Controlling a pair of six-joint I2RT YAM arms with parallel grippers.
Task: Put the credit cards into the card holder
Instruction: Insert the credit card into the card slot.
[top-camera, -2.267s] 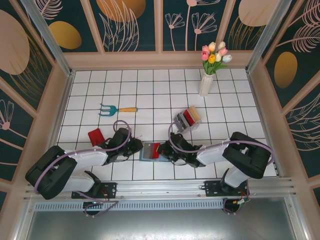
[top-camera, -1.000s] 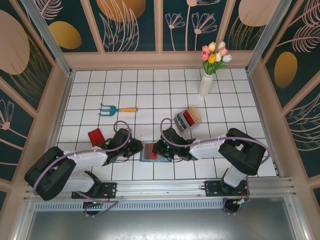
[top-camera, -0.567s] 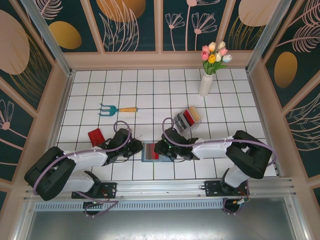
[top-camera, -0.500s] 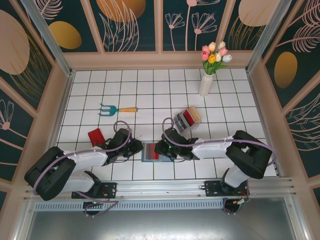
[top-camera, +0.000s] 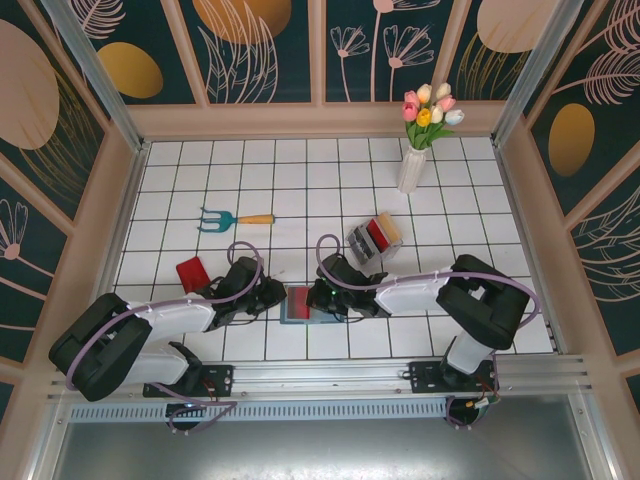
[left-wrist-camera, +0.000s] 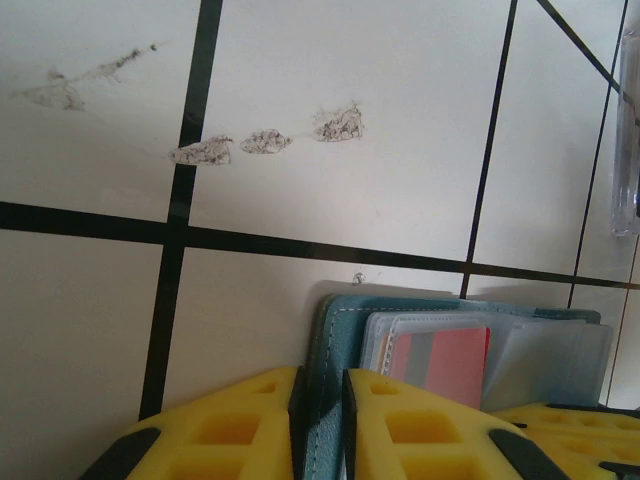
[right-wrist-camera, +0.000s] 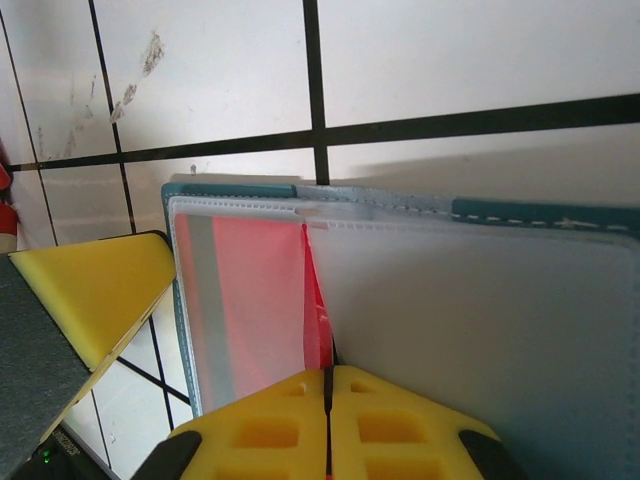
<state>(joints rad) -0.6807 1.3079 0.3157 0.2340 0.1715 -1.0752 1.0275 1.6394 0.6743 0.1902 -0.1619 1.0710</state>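
Left gripper (left-wrist-camera: 322, 400): yellow moulded pads with square recessed pockets, clamped on the left cover edge of the card holder; in the top view (top-camera: 275, 297) it lies low at that edge.
Right gripper (right-wrist-camera: 328, 395): identical yellow pads pressed flat together with no gap. A thin red edge runs down into their seam; whether it is pinched cannot be told. In the top view (top-camera: 318, 297) it sits at the holder's right side.
Card holder (left-wrist-camera: 335, 330): flat teal-blue folding wallet with a pale stitched border and translucent frosted plastic sleeves (right-wrist-camera: 480, 330). It lies open on the tiles between the two grippers (top-camera: 297, 306).
Red credit card (right-wrist-camera: 250, 300): thin, rigid, glossy, with a grey stripe. It is seated inside the sleeve just left of the right gripper's pads (left-wrist-camera: 445, 365).
Second red card (top-camera: 190, 273): flat on the tiles, outboard of the left gripper.
Clear plastic slotted rack (top-camera: 374, 238): holds red and tan cards upright, just beyond the right gripper.
Table (left-wrist-camera: 330, 215): white glossy tiles, black grid lines, grey scuffs ahead of the left gripper.
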